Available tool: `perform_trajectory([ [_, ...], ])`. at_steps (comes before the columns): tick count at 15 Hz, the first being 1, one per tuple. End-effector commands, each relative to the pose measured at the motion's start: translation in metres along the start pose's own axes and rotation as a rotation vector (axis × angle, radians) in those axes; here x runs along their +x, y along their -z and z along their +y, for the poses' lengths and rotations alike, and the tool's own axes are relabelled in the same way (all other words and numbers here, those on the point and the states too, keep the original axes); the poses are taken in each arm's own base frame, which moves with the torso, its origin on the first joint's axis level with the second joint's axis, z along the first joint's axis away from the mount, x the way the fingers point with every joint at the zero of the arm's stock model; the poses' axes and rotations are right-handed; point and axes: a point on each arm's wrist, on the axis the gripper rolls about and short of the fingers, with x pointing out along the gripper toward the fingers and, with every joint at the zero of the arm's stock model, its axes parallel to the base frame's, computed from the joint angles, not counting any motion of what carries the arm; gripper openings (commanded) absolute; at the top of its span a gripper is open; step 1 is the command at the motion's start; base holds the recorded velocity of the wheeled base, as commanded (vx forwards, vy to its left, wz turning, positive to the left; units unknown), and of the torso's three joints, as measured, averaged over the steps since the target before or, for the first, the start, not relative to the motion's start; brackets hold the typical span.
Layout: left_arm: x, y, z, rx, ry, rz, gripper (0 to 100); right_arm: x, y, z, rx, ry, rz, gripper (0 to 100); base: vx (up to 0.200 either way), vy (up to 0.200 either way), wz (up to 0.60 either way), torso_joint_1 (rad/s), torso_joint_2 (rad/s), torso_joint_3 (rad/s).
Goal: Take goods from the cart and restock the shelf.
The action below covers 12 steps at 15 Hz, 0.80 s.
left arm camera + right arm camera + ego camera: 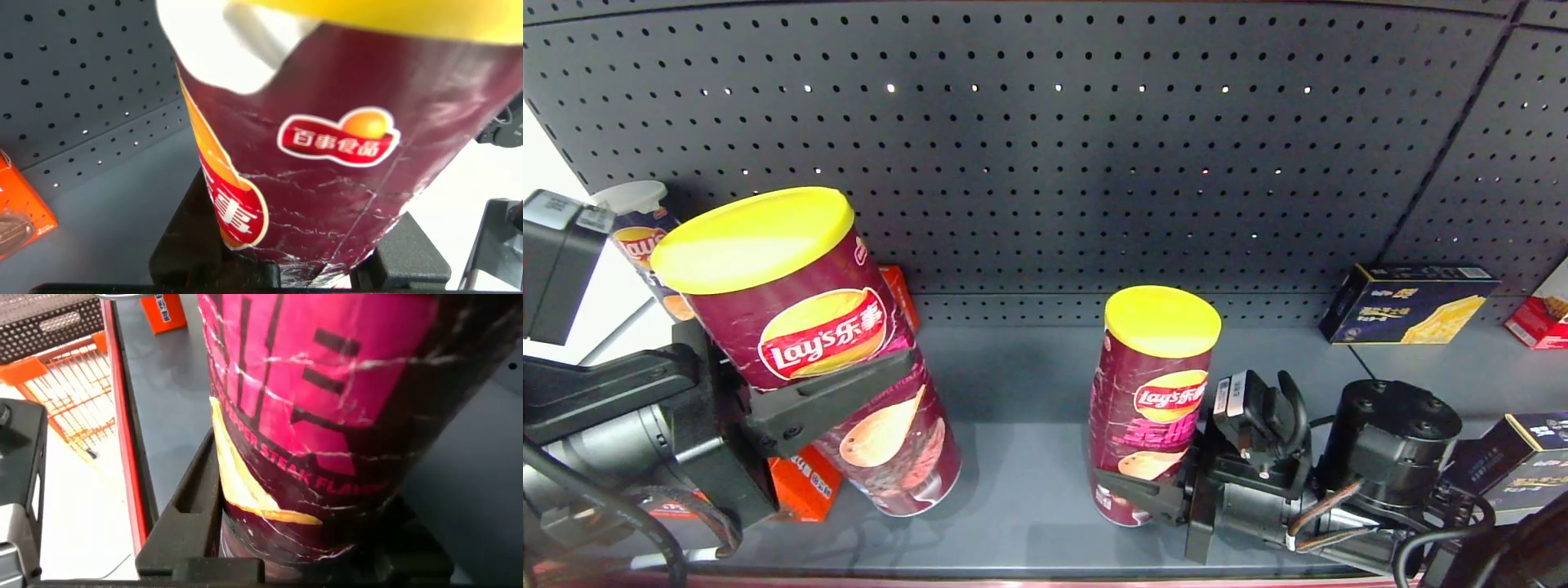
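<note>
Two maroon chips cans with yellow lids are at the grey shelf [1029,384]. My left gripper [849,384] is shut on the left can [800,327], which leans to the left over the shelf's left part; I cannot tell if its base touches the shelf. The left wrist view shows this can [343,163] wedged between the fingers [188,253]. The right can [1152,392] stands upright mid-shelf, with my right gripper [1131,486] shut on its lower part. In the right wrist view that can [343,416] sits between the black fingers [192,514].
A white-lidded can [637,220] and orange boxes [805,482] stand behind the left can. A dark blue box [1409,302] and a red box [1543,314] are at the back right, with dark boxes [1527,457] at the front right. An orange cart [73,384] stands beyond the shelf's red edge [127,441].
</note>
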Motion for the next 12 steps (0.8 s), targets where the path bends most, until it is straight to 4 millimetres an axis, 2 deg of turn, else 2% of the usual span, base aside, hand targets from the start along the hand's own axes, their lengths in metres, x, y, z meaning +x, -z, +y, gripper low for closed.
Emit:
perform_trajectory([
  [1,0.000,0.001,0.000,-0.002,-0.002,0.005,0,0.005,0.009,0.000,0.012,-0.006,0.027,0,0.000,0.000,0.00,0.000,0.00,0.000],
  [5,0.000,0.002,0.000,-0.003,-0.002,0.007,0,0.009,0.010,0.003,0.014,-0.011,0.033,0,0.000,0.000,0.00,0.000,0.00,0.000],
  [6,0.000,0.002,0.000,-0.003,-0.002,0.007,0,0.009,0.009,0.004,0.011,0.018,0.034,100,0.000,0.000,0.00,0.000,0.00,0.000],
  [8,0.000,0.003,0.000,-0.004,-0.002,0.009,0,0.008,0.005,0.005,0.005,0.058,0.030,100,0.000,0.000,0.00,0.000,0.00,0.000],
  [12,0.000,0.003,0.000,-0.004,0.001,0.009,0,-0.016,-0.013,0.009,-0.013,0.118,-0.007,100,0.000,0.000,0.00,0.000,0.00,0.000],
])
